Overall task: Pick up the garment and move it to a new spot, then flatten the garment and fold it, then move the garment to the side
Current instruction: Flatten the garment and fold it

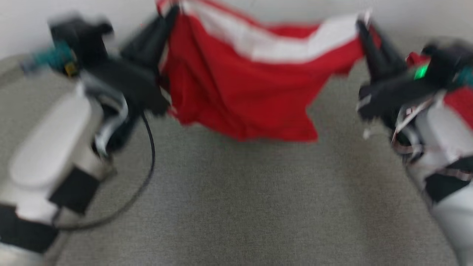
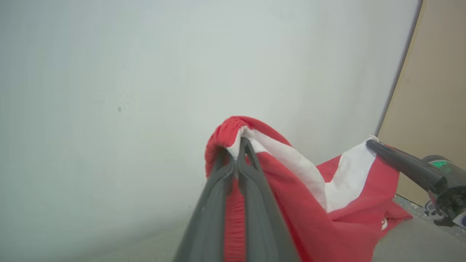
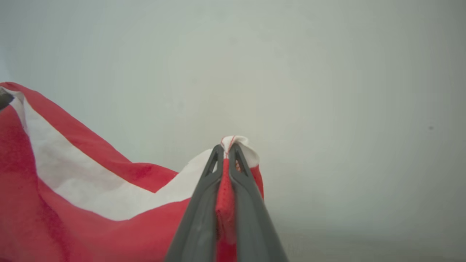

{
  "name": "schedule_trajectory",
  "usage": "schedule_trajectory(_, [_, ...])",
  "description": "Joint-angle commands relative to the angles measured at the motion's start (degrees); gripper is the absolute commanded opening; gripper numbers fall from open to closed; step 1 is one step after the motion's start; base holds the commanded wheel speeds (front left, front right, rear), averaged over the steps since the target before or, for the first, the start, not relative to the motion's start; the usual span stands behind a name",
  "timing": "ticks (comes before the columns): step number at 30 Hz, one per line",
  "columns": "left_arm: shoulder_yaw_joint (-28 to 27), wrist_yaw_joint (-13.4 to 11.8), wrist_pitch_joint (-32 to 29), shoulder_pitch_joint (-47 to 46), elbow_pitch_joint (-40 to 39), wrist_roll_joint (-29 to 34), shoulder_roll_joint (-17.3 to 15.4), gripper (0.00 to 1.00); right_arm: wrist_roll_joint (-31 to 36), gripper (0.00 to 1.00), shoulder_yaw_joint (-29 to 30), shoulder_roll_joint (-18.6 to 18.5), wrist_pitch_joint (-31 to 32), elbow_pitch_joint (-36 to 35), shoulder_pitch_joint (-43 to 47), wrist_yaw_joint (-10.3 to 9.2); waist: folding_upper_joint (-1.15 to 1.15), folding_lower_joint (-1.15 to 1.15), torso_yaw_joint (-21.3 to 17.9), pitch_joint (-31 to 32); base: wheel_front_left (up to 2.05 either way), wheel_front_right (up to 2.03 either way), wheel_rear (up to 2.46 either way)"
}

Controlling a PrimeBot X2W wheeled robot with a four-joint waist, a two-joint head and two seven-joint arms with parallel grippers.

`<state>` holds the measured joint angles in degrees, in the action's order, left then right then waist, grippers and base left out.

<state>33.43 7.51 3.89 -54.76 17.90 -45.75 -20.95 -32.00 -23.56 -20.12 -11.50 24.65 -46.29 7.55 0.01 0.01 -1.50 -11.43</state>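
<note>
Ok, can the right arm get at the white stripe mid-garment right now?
Probably not. Nothing blocks the white stripe, but the right pincer is shut on one top corner of the garment, the left pincer on the other, so it would have to let go first.

The light is soft and even, with no hard shadows and no shine. The head view is all smeary. Up close, the red cloth [image 3: 91, 233] looks sharper, and the wall [image 2: 109, 72] behind looks foggy.

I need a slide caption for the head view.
The left claw and right claw hold a red-and-white garment up between them.
</note>
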Motion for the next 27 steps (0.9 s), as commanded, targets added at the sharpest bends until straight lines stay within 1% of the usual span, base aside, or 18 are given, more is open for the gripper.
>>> schedule_trajectory(1, [-0.08, -0.09, -1.14, -4.28, 0.98, -0.85, -0.13, 0.0, -0.73, 0.0, 0.02, -0.59, 0.39, 0.74, -3.9, -0.17, -0.01, -0.01, -1.94, -8.29, 0.0, 0.0, 0.0])
schedule_trajectory(5, [0.41, -0.09, -5.41, -20.41, 5.24, -3.82, 0.24, 0.0, -2.83, 0.0, -0.18, -1.79, 3.41, 3.81, -19.4, -0.18, -0.01, -0.01, -2.89, -14.98, 0.0, 0.0, 0.0])
schedule_trajectory(8, [0.27, -0.09, -7.36, -30.78, 9.38, -5.84, 0.83, 0.0, -5.64, 0.0, 0.89, -1.44, 6.0, 6.8, -29.62, -0.18, -0.01, -0.01, -3.72, -19.29, 0.0, 0.0, 0.0])
schedule_trajectory(11, [0.28, -0.09, -7.77, -39.69, 13.87, -6.5, 1.98, 0.0, -7.27, 0.0, 1.68, -1.02, 7.79, 10.66, -39.5, -0.17, -0.01, -0.01, -4.49, -22.88, 0.0, 0.0, 0.0])
schedule_trajectory(15, [2.57, -0.09, -7.6, -48.9, 18.2, -7.12, 2.73, 0.0, -5.95, 0.0, 0.41, -0.82, 7.64, 15.74, -49.86, -0.17, -0.01, -0.01, -5.1, -26.03, 0.0, 0.0, 0.0])
schedule_trajectory(16, [2.57, -0.09, -7.6, -48.9, 18.2, -7.12, 2.73, 0.0, -5.95, 0.0, 0.41, -0.82, 7.64, 15.74, -49.86, -0.17, -0.01, -0.01, -5.1, -26.03, 0.0, 0.0, 0.0])
schedule_trajectory(19, [4.23, -0.09, -6.39, -54.05, 21.54, -7.11, 2.92, 0.0, -4.49, 0.0, -0.82, -0.5, 6.22, 19.33, -55.5, -0.17, -0.01, -0.01, -5.31, -27.44, 0.0, 0.0, 0.0])
schedule_trajectory(22, [6.11, -0.09, -5.11, -57.59, 24.11, -7.74, 3.36, 0.0, -3.81, 0.0, -1.51, 0.17, 4.59, 22.82, -59.22, -0.17, -0.01, -0.01, -5.26, -28.29, 0.0, 0.0, 0.0])
schedule_trajectory(27, [8.95, -0.1, -2.52, -58.86, 26.85, -10.22, 3.59, 0.0, -3.85, 0.0, -4.38, 0.71, 2.64, 26.46, -61.17, -0.17, -0.01, -0.01, -4.63, -29.18, 0.0, 0.0, 0.0])
